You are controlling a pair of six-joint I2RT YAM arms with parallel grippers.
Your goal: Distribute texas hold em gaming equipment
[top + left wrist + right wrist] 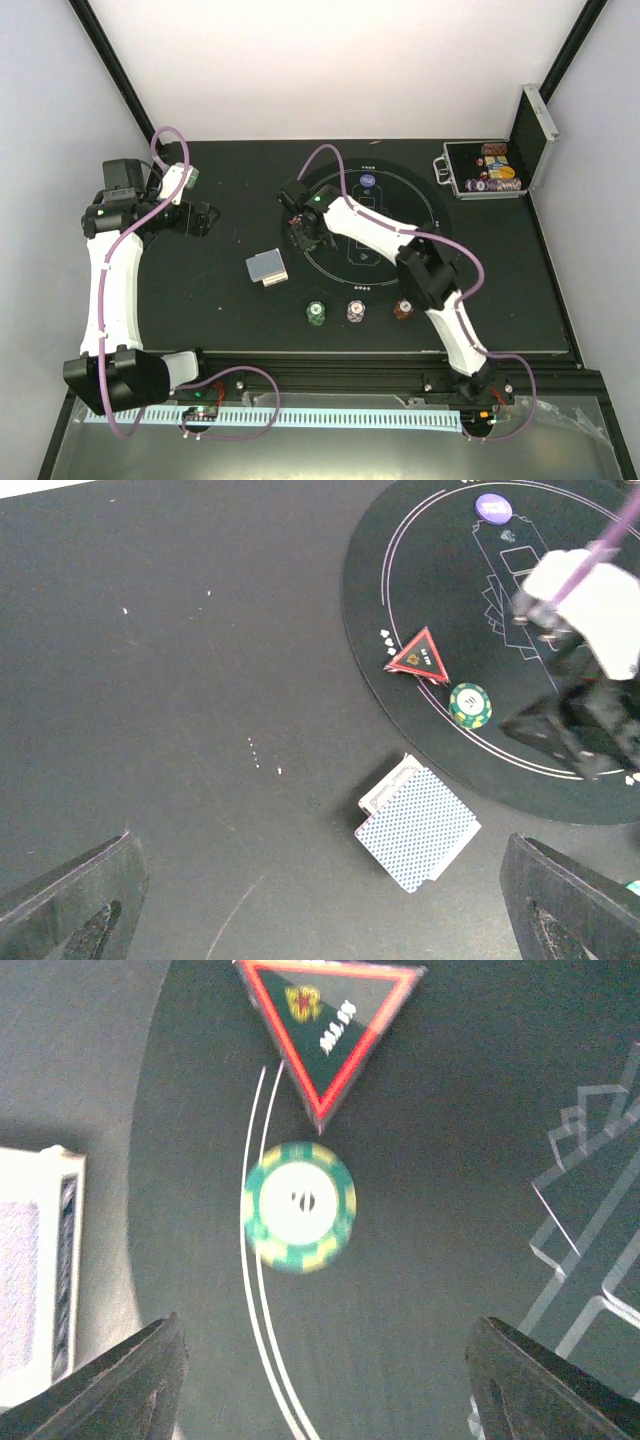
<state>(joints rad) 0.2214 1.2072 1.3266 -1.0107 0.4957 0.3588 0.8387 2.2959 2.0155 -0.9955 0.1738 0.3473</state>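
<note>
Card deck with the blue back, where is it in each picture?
Top external: the deck lies left of centre, just outside the left edge of the round mat.
Left wrist: the deck is at lower middle, just below the mat.
Right wrist: the deck is cut off at the left edge, beside the mat.
Shared landmark: the mat's white rim line, with the deck just outside it.
</note>
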